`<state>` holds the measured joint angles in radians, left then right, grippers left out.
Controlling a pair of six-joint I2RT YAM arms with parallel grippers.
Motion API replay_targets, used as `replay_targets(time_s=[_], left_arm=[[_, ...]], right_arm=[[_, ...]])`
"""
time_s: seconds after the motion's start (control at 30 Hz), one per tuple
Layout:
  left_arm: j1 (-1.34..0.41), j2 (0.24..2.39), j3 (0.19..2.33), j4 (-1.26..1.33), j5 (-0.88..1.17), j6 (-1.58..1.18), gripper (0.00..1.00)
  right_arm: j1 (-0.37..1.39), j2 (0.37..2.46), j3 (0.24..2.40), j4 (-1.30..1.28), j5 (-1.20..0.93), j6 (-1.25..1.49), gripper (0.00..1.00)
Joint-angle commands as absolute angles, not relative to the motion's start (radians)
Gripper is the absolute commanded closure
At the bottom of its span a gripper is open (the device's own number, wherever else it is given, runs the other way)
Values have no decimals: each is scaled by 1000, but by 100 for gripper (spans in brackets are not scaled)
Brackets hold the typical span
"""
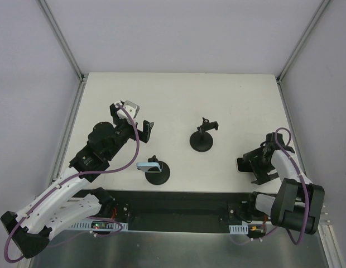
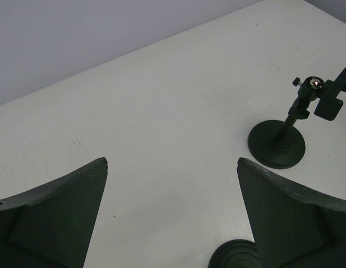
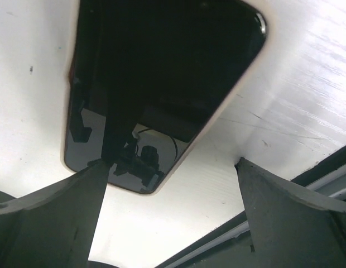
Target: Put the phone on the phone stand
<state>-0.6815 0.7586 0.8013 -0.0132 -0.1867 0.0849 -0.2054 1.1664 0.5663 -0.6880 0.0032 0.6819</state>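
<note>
I saw bright, even light on the table (image 1: 178, 95) with soft shadows; the phone (image 3: 162, 67) screen mirrored reflections, and the near fingers (image 3: 44, 223) looked blurred

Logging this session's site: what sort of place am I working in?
Probably a lab test booth: blank white panels in metal framing enclose a white table with two phone stands.

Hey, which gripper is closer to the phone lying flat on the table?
Right. The right gripper hangs just above the phone, jaws open; the left gripper is far off to the phone's left, also open.
</note>
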Motion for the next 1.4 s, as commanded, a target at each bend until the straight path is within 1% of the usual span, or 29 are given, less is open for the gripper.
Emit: replay_targets(time_s=[0.0,0.1,0.3,0.43,0.6,0.77,0.87,1.1,1.23,1.33,1.37], left_arm=[[-689,758,808,11,-176,77,1],[-689,756,808,9,-173,77,1],[-689,753,807,9,-170,75,1],[-689,753,810,9,-170,75,1],[-692,750,810,9,-170,75,1],[-690,747,810,9,-169,72,1],[-690,749,811,8,-164,69,1],[-692,733,811,6,-170,69,1],[-692,732,811,6,-173,71,1],[-695,730,811,6,-173,71,1],[-695,732,811,6,-176,72,1]], right_arm=[[-209,1223,609,-304,-109,617,0],[-209,1242,609,-233,-162,575,0],[-210,1255,592,-137,-198,577,0],[-213,1302,609,-211,-126,663,0],[-216,1359,621,-225,-94,770,1],[-216,1328,637,-334,75,920,0],[-216,1347,695,-419,143,962,0],[-218,1462,811,-543,169,989,0],[-218,1535,877,-578,144,976,0],[-216,1589,902,-609,130,950,3],[-215,1598,907,-615,130,943,5]])
